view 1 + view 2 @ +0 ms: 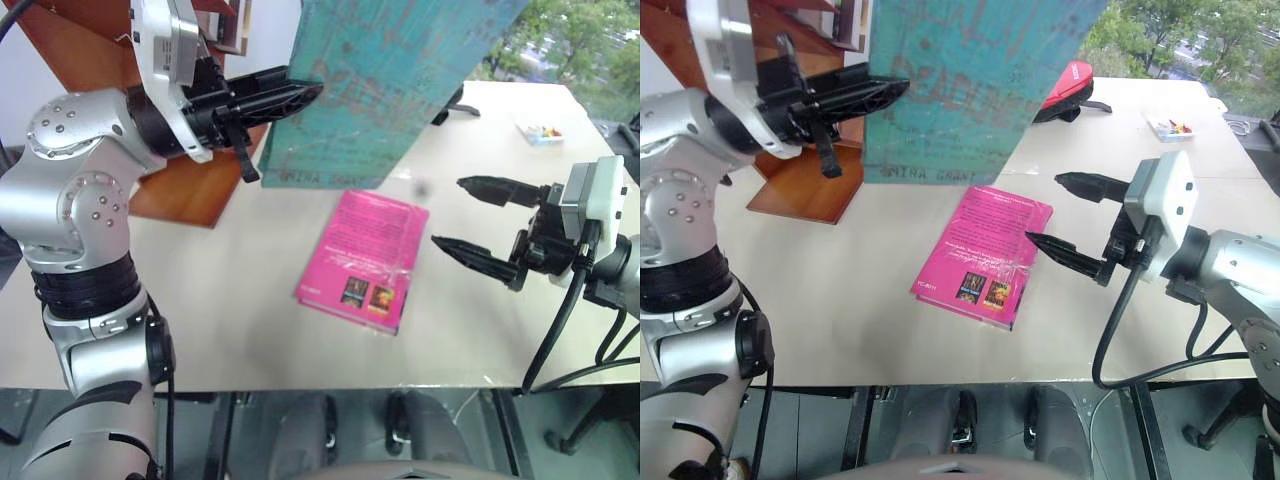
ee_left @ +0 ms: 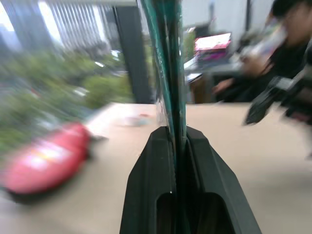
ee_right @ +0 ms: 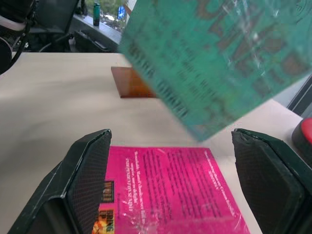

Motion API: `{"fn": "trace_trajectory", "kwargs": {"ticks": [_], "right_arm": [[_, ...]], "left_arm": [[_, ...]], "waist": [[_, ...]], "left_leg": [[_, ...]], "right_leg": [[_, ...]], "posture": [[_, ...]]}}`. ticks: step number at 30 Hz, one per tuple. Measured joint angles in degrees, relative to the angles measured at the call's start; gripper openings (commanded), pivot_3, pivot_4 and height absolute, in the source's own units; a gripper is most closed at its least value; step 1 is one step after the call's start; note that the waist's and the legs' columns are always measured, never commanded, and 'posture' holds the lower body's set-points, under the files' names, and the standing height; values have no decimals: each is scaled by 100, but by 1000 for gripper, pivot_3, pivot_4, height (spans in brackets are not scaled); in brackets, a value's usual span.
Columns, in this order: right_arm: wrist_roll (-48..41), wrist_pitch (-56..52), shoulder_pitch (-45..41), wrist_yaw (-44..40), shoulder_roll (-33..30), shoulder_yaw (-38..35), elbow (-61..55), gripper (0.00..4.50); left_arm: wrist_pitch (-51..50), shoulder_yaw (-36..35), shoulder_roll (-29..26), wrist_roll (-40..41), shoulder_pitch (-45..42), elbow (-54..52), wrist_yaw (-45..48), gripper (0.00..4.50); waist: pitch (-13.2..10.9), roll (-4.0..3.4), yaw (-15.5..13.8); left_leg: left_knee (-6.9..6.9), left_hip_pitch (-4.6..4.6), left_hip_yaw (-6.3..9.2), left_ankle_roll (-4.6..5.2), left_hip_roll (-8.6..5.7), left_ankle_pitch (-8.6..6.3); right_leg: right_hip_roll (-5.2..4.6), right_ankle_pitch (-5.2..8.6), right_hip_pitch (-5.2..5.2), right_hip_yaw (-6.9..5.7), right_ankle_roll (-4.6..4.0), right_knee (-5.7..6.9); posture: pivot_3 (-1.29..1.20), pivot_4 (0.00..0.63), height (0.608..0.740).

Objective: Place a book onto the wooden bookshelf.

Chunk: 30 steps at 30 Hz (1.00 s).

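The teal-green book (image 1: 385, 85) hangs upright in the air above the table, its worn cover facing me. My left gripper (image 1: 300, 95) is shut on the book's left edge; in the left wrist view its fingers (image 2: 151, 190) clamp the thin book (image 2: 168, 73) seen edge-on. The wooden bookshelf (image 1: 190, 190) stands at the back left, behind the left arm. My right gripper (image 1: 470, 215) is open and level, to the right of the pink book, holding nothing; the right wrist view looks between its pads (image 3: 90, 170) at the pink book.
A bright pink book (image 1: 365, 260) lies flat on the white table (image 1: 200, 320). A red object (image 1: 1072, 82) rests at the back, and a small tray of coloured bits (image 1: 540, 131) sits at the far right. A seated person (image 2: 287, 29) appears beyond the table.
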<state>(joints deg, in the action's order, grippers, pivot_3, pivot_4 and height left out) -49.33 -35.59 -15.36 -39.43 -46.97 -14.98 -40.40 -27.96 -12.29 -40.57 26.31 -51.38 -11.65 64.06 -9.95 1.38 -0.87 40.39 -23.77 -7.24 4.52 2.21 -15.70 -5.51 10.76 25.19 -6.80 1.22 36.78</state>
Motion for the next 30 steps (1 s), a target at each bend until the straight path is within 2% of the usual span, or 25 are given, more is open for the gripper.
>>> {"fn": "trace_trajectory", "kwargs": {"ticks": [1,3,6,9,14,17,21,23,27,28,30], "right_arm": [[-21,26,-20,-9,17,-22,73,4041],[-14,76,-40,-37,27,-69,222,4041],[8,130,-169,-76,74,-33,356,4041],[138,264,-416,-156,215,158,521,4041],[289,382,-842,-202,385,460,657,4041],[339,418,-1064,-218,454,569,675,4041],[363,424,-1358,-152,550,691,650,4041],[375,424,-1382,-125,596,776,604,4041],[385,429,-1373,-110,663,805,535,4041],[384,440,-1348,-114,686,805,536,4041],[391,459,-1333,-149,700,814,557,4041]], "left_arm": [[1485,16,-405,-466,0,436,401,61],[3118,-49,-1067,-939,-27,1226,871,61],[4549,-43,-1860,-1329,-29,2370,1391,61],[5908,216,-2571,-1864,-309,4032,1728,61],[7512,918,-2940,-3059,-1350,6248,1353,61],[8068,1386,-2927,-3671,-1906,7102,979,61],[8306,1771,-2931,-4271,-2477,7871,434,61],[8305,1854,-2920,-4329,-2563,8061,353,887],[8030,1815,-2916,-4203,-2550,8388,643,2117],[7835,1649,-2908,-3924,-2483,8429,948,2679],[7620,1402,-2911,-3577,-2376,8372,1280,2789]], "waist": [[0,-1,25],[0,-6,46],[-3,-10,51],[-4,-6,33],[-3,-2,-27],[-3,0,0],[-3,0,11],[-3,0,5],[-4,1,20],[-6,4,25],[-6,4,28]], "left_leg": [[-2,0,-10,0,4,0],[-10,3,-18,0,6,0],[-12,-5,-27,0,10,0],[-11,-11,-31,3,11,-2],[-6,-26,-31,22,0,-12],[-4,-30,-36,29,0,-17],[-4,-24,-40,28,4,-16],[-4,-21,-38,28,8,-16],[-1,-21,-42,28,12,-16],[1,-24,-44,29,12,-16],[1,-25,-46,29,11,-16]], "right_leg": [[6,0,6,6,-1,0],[10,0,13,13,-3,2],[14,1,27,17,-2,2],[13,12,31,20,17,1],[3,11,32,14,19,-3],[1,11,35,17,19,-4],[4,13,37,19,23,6],[3,15,37,17,25,11],[3,15,40,21,26,12],[2,15,43,22,26,12],[1,15,44,25,25,11]], "posture": [[0,150,740],[0,150,740],[0,150,740],[0,150,740],[0,150,740],[0,150,740],[0,150,740],[0,150,740],[0,150,740],[0,150,740],[0,150,740]]}}
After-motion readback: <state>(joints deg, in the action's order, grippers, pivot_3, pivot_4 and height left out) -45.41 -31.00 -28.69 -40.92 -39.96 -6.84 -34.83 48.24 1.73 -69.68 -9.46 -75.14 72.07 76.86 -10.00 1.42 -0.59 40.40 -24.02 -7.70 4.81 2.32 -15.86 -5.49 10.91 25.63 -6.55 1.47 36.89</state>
